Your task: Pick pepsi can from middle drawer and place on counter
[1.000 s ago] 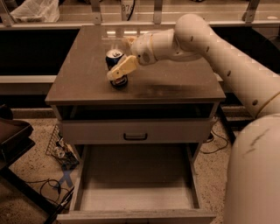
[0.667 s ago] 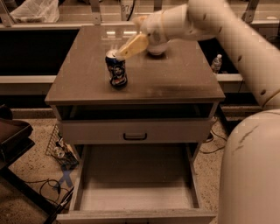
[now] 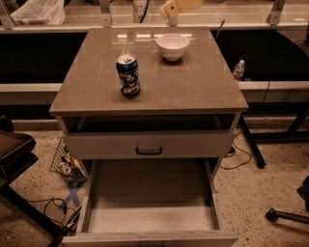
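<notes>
The pepsi can [image 3: 128,75] stands upright on the left part of the counter [image 3: 203,87], free of any grip. My gripper [image 3: 176,6] is high at the top edge of the camera view, above and behind the white bowl [image 3: 172,46], well away from the can, with nothing seen in it. The middle drawer [image 3: 149,202] is pulled far out at the bottom, and its flat floor is bare.
A drawer front with a dark handle [image 3: 148,150] sits just under the counter. A water bottle [image 3: 239,70] stands on the ledge at right. A plastic bag [image 3: 36,12] lies at back left. A dark seat [image 3: 12,149] and cables [image 3: 58,207] are at left, a chair base [image 3: 285,215] at right.
My gripper has moved away from the pepsi can, up and back to the right, out to the top edge. The can stays upright on the counter.
</notes>
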Controlling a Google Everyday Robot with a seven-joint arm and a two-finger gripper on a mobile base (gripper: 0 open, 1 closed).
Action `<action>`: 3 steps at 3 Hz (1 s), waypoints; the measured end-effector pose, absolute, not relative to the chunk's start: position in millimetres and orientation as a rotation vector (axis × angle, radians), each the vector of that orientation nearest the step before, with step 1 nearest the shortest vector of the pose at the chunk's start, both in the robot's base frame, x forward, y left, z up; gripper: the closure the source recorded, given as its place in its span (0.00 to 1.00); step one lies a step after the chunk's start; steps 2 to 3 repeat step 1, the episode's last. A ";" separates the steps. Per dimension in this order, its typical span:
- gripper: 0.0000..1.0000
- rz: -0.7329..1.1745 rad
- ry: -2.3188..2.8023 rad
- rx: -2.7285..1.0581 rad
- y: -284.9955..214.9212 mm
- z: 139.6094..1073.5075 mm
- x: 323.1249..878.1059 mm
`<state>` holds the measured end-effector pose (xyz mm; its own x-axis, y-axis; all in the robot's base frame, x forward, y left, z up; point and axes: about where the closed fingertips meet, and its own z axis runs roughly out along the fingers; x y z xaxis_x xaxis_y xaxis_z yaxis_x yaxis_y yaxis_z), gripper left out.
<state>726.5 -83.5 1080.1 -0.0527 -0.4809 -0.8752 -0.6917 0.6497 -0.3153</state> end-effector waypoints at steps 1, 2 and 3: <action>0.00 -0.010 1.681 -0.756 -130.4 1130.2 683.1; 0.00 -0.010 1.681 -0.756 -130.4 1130.2 683.1; 0.00 -0.010 1.681 -0.756 -130.4 1130.2 683.1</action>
